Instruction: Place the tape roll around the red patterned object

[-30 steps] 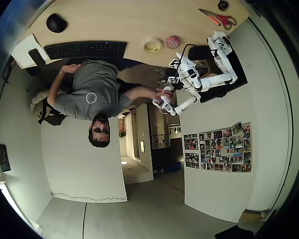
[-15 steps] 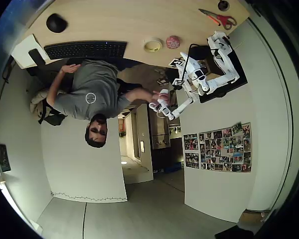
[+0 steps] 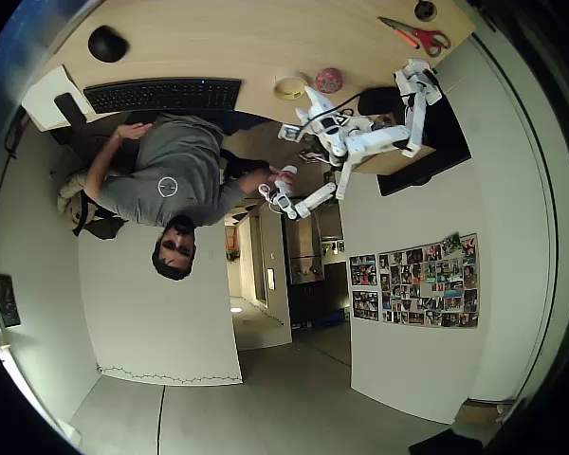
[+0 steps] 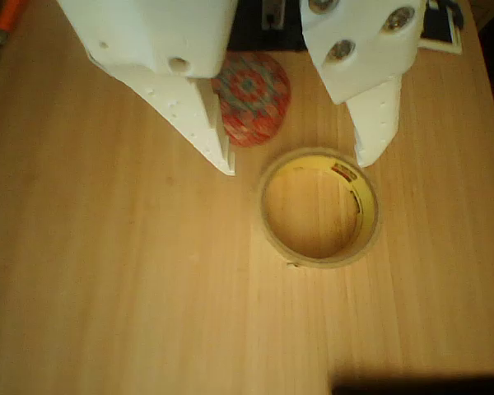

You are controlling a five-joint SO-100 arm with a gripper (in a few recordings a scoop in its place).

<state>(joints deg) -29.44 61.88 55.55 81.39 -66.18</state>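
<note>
Now my white two-finger gripper (image 4: 296,160) hangs wide open just above the pale yellow tape ring (image 4: 318,206), ready to grab it, beside the round red speckled ball (image 4: 251,99).

An office or home study: a wooden worktop (image 3: 218,43) carries a keyboard (image 3: 161,94) and mouse (image 3: 106,44) beside it, scissors (image 3: 415,34), a photo-covered wall (image 3: 427,280).

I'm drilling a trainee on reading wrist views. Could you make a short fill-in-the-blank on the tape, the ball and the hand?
1. The tape lies flat on the wooden ____.
2. The ball sits ____ the tape's ring, not inside it.
3. The hand is ____, gripping nothing.
4. The hole of the tape is ____.

Missing words: table; outside; open; empty
</note>
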